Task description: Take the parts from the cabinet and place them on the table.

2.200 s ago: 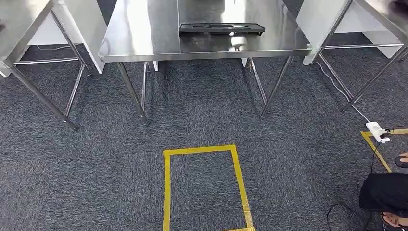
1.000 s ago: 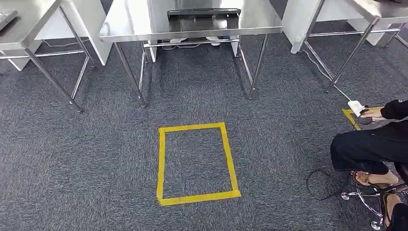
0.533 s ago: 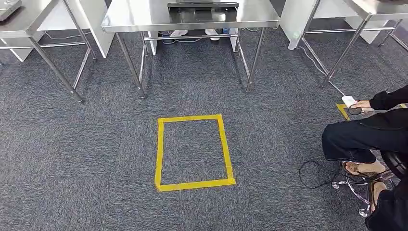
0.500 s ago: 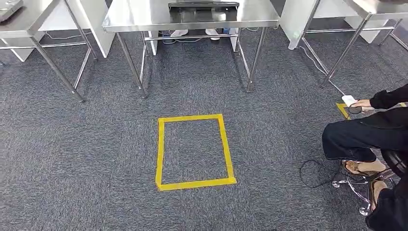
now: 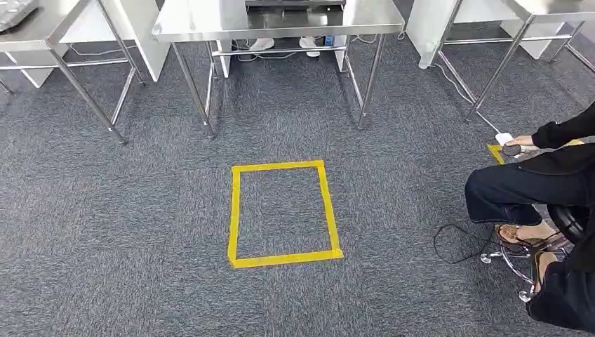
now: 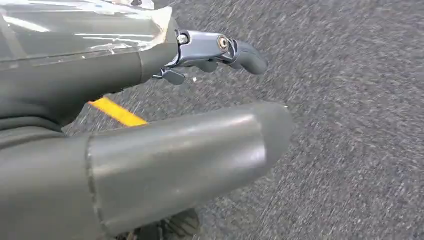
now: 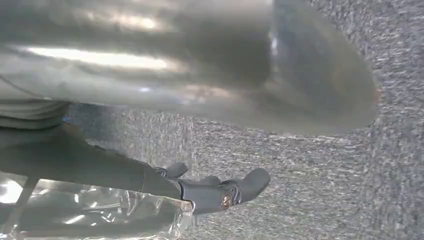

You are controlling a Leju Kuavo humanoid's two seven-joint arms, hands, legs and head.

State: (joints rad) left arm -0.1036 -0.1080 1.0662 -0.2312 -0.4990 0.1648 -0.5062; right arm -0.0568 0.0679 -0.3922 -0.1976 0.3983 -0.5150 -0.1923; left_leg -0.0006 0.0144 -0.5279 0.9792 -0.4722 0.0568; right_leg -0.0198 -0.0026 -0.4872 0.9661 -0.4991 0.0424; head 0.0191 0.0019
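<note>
Both robot hands (image 6: 165,150) (image 7: 200,75) empty above grey carpet (image 5: 140,232).

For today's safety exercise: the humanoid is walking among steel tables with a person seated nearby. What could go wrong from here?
1. The black cable loops on the carpet beside the seated person; a step to that side might snag it.
2. The person's foot and the chair base lie low nearby, so turning that way risks contact.
3. The steel table's legs splay outward, a possible trip point.
</note>
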